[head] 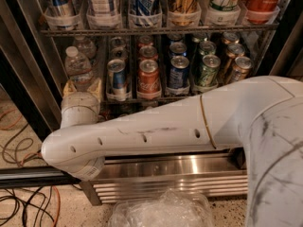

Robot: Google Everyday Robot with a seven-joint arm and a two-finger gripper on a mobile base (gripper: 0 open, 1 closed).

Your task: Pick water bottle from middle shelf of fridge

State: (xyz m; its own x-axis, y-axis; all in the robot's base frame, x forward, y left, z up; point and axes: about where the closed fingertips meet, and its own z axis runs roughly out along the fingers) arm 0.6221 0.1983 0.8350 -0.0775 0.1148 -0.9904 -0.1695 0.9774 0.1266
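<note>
The water bottle (pixel 77 63), clear with a white cap, stands at the left end of the middle shelf (pixel 142 100) of the fridge (pixel 180 171). My gripper (pixel 82 87) is at the shelf's front edge, right at the bottle's lower part, which it hides. My white arm (pixel 156 131) stretches across the lower half of the view from the right. A second clear bottle (pixel 85 45) stands behind the first.
Short soda cans fill the shelf to the bottle's right, with a red cola can (pixel 148 77) in front. The rack of tall cans (pixel 156 30) hangs just above. The black door frame (pixel 23 79) is at left, cables (pixel 19 150) on the floor, a clear plastic bag (pixel 161 212) below.
</note>
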